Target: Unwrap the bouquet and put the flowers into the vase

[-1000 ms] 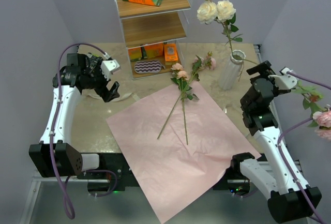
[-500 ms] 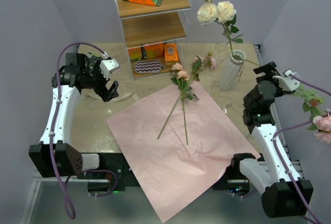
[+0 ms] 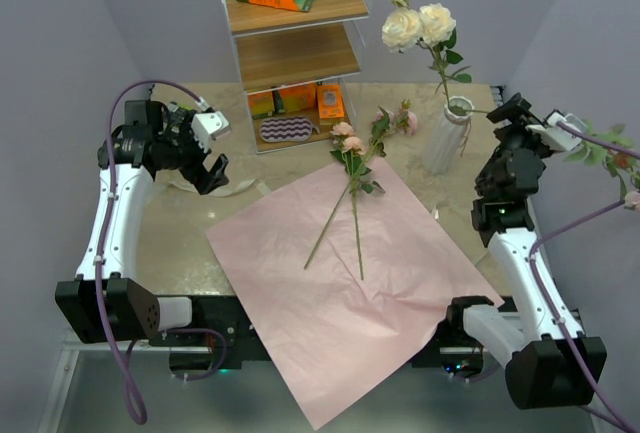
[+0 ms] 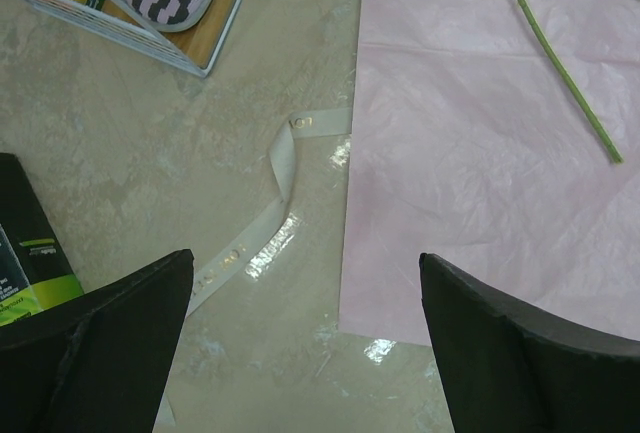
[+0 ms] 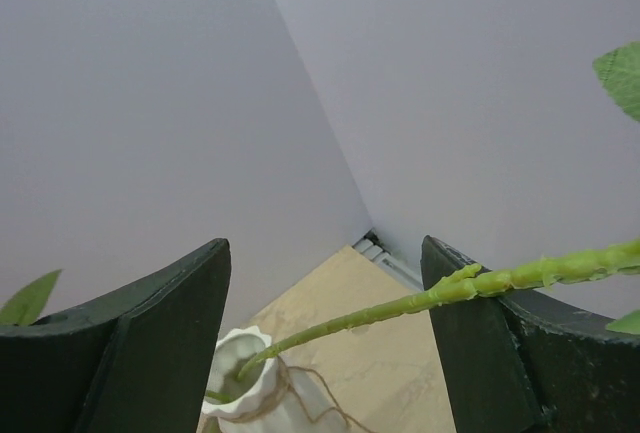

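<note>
The bouquet lies unwrapped: its pink sheet (image 3: 330,283) is spread flat with two pink roses (image 3: 350,198) lying across it. The white ribbed vase (image 3: 445,138) holds cream roses (image 3: 418,23). Another rose's green stem (image 5: 380,311) runs from the vase mouth (image 5: 235,373) across my right gripper's far finger (image 5: 480,353). That rose's leaves and pink blooms (image 3: 625,168) hang at the right edge. My right gripper (image 5: 325,245) (image 3: 518,113) stands open beside the vase, its jaws wide apart. My left gripper (image 4: 306,258) (image 3: 212,171) hangs open and empty over the sheet's left corner.
A cream ribbon (image 4: 275,183) lies on the marble table beside the sheet's left edge. A wire shelf rack (image 3: 290,43) with orange boxes and a striped pad stands at the back. Grey walls close in on both sides.
My right arm has moved up a little, with the stem's end still at the vase mouth. The blooms have shifted toward the right edge. My left arm has barely moved.
</note>
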Motion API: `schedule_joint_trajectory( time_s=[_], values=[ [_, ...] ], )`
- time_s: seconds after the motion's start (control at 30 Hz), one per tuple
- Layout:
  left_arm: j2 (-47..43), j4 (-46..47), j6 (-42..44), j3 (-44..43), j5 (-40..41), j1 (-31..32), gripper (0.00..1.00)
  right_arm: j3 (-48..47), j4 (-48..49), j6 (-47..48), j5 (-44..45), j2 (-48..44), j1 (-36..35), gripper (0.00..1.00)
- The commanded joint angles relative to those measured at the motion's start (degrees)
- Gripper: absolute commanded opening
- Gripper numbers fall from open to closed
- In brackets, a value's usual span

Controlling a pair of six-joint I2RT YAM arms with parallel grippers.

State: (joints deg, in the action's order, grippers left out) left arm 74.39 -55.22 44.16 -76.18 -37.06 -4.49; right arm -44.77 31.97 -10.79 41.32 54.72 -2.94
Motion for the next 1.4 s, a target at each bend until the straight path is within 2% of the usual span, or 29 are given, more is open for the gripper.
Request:
schedule_joint_trajectory(
  time_s=[0.0,0.23,0.43,0.53,0.73,0.9,0.93,1.13,1.2,1.27,1.37],
  values=[
    [0.0,0.6,0.0,-2.0,-1.2,-0.5,0.99,-5.9,5.0,4.8,-5.5,-0.4,0.1,0.79],
    [0.1,0.7,-0.4,-2.1,-1.4,-0.4,0.99,-13.7,2.6,9.0,-11.9,3.5,0.0,0.78],
    [-0.4,0.9,-0.2,-1.6,-0.9,-0.5,0.99,-23.2,-10.0,13.8,-15.7,10.9,0.1,0.77],
    [-0.6,1.1,-0.1,-1.1,-0.7,-0.6,0.99,-23.5,-11.0,15.3,-16.8,11.8,0.1,0.75],
    [-0.5,1.4,-0.1,-1.1,-0.6,-0.5,0.99,-28.4,-16.3,18.1,-15.8,13.8,0.1,0.61],
    [-0.3,2.0,-0.5,-0.3,-1.3,-0.6,0.99,-26.9,-14.1,19.9,-15.5,10.6,0.1,0.52],
    [-0.3,2.0,-0.5,-0.3,-1.3,-0.5,0.99,-26.9,-14.1,20.0,-15.8,10.2,0.0,0.47],
    [-0.2,1.9,-0.8,-1.1,-2.0,-0.5,0.99,-27.0,-17.4,19.0,-16.1,5.3,0.1,0.36],
    [-0.3,1.8,-1.1,-1.3,-2.4,-0.5,0.99,-27.6,-20.1,17.7,-12.3,4.7,0.1,0.37],
    [-0.5,1.7,-1.2,-1.2,-3.0,-0.5,0.99,-29.3,-27.1,15.3,-8.7,6.0,0.1,0.38],
    [-0.8,2.3,-1.9,-0.3,-4.2,-0.6,0.99,-30.5,-35.8,12.1,-4.1,10.5,0.0,0.60]
  ],
)
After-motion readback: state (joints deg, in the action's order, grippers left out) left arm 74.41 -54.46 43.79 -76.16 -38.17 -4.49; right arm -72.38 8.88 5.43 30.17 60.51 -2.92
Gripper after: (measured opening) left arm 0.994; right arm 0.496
